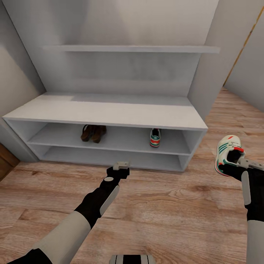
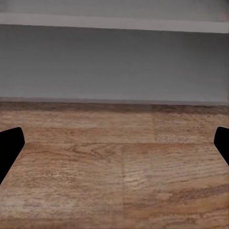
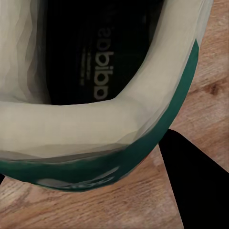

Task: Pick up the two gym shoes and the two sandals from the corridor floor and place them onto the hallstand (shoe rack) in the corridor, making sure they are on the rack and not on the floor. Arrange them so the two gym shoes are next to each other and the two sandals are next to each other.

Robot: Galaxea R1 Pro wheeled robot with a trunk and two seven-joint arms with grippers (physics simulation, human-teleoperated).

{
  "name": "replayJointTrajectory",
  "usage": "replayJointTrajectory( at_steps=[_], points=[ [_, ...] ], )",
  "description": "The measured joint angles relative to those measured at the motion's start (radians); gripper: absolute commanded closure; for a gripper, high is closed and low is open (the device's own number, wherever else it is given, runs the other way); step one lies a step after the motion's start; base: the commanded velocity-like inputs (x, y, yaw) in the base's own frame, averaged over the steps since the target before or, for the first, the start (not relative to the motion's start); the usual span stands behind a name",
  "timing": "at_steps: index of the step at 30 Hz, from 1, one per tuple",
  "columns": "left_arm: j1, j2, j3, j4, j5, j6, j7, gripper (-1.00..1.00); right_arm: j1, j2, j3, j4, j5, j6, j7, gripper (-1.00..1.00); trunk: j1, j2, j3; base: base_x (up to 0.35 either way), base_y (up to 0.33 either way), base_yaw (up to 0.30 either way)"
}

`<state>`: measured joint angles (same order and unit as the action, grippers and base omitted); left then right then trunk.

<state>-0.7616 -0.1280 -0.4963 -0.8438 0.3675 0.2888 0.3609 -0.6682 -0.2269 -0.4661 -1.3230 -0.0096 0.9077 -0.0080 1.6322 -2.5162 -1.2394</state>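
Gripping second sneaker (image 1: 228, 149) by its collar in right gripper (image 1: 234, 161), clear of floor (image 1: 154, 205). Hovering left gripper (image 1: 121, 165) wide and empty before rack (image 1: 110, 113). Carrying-to-rack step, judging; sandals (image 1: 93, 132) and first sneaker (image 1: 155, 138) shelved already. Needing low entry under bench top, beside shelved sneaker; bay open there.

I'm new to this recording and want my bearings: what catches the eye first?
The right gripper holds a white-and-green gym shoe above the wood floor, right of the white hallstand. On its upper shelf sit the brown sandals and, further right, the other gym shoe.
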Motion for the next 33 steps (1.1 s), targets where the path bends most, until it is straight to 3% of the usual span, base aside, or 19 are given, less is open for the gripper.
replayJointTrajectory(
  at_steps=[7,21,27,33],
  points=[
    [0.0,0.0,0.0,0.0,0.0,0.0,0.0,-1.0,0.0,0.0,0.0,0.0,0.0,0.0,0.0,1.0,0.0,0.0,0.0,-0.07,0.0,0.0],
    [0.0,0.002,0.002,0.0,-0.002,0.0,0.005,-1.0,0.0,0.0,0.001,0.0,0.0,0.0,0.0,1.0,0.0,0.0,0.0,-0.263,0.0,0.0],
    [0.0,0.047,0.005,0.0,0.005,-0.001,0.001,-1.0,0.0,0.0,0.001,0.0,0.0,0.0,0.0,1.0,0.0,0.0,0.0,-0.022,0.0,0.0],
    [0.0,0.058,0.005,0.0,0.006,-0.001,0.001,-1.0,0.0,0.0,0.001,0.0,0.0,0.0,0.0,1.0,0.0,0.0,0.0,-0.107,0.084,0.0]
  ],
)
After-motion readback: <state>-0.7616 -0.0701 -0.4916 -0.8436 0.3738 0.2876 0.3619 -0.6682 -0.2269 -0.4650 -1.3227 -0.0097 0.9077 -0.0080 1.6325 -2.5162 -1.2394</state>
